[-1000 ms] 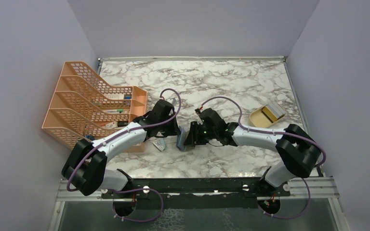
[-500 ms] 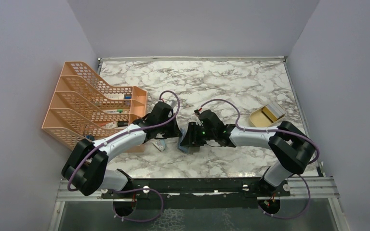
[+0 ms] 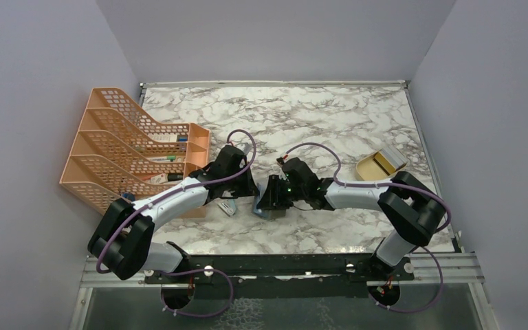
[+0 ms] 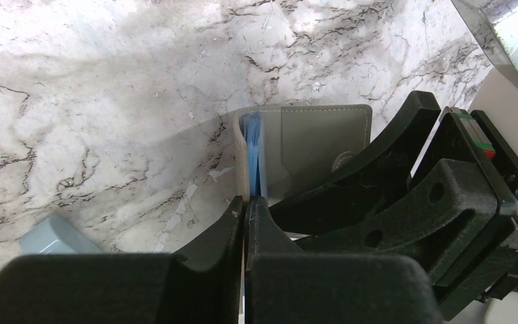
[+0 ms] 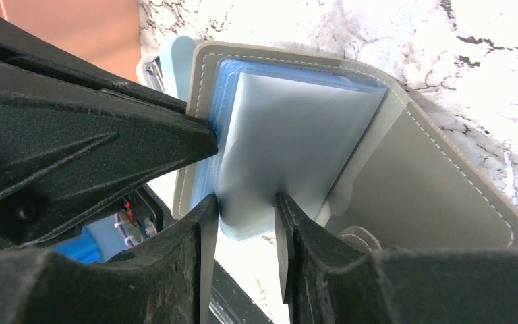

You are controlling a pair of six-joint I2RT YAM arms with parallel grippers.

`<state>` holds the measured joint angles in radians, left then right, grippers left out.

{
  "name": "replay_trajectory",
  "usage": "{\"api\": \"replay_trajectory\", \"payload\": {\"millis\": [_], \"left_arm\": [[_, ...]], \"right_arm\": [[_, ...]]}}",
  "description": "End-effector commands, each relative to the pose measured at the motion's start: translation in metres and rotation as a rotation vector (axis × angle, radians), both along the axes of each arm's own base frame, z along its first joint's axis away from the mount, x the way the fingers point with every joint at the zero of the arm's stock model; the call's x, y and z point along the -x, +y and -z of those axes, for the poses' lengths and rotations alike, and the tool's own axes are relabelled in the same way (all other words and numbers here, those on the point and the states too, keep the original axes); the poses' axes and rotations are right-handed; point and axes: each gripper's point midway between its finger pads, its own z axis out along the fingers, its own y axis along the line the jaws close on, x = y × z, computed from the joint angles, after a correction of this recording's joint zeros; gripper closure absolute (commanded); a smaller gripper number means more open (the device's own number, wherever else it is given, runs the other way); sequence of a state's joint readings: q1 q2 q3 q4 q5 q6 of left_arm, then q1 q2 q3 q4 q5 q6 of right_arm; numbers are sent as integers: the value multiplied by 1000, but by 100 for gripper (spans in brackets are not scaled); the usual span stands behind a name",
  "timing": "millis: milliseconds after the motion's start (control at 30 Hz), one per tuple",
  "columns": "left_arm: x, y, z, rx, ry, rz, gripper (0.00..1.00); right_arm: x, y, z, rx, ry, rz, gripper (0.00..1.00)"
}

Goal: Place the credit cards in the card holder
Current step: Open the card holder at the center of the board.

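Our left gripper (image 4: 245, 202) clamps the card holder (image 4: 313, 142) by its cover; the right gripper (image 5: 245, 210) straddles its blue leaf (image 5: 290, 142), grip unclear to us.

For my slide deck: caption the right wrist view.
Right pincer straddles the light-blue pockets of the card holder; left pincer grips its grey cover.

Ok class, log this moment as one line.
card holder: held open | left gripper: shut on grey cover | right gripper: straddling blue pocket | credit cards: in tray, not inserted
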<state>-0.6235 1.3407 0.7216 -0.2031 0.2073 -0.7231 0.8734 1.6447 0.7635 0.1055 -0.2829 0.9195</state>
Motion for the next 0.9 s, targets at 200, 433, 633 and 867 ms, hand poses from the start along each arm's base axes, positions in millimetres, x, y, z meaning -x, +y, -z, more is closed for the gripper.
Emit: {"api": "replay_trajectory", "payload": {"millis": [200,433,633,867], "left_arm": [[-1,3,-6,-7,-23,10,92],[1,-3,-7,19,-17,30,65],[5,-6,-1,39,1,44,63],[6,-7,9,27,16,66,64]], "right_arm": [[-8,-17,6,79,-50,55,72],[-6,-19,11,84,-47,53,76],[-6,-21,11,87,-51,58,77],[-5,-24,11,91,-58,62,78]]}}
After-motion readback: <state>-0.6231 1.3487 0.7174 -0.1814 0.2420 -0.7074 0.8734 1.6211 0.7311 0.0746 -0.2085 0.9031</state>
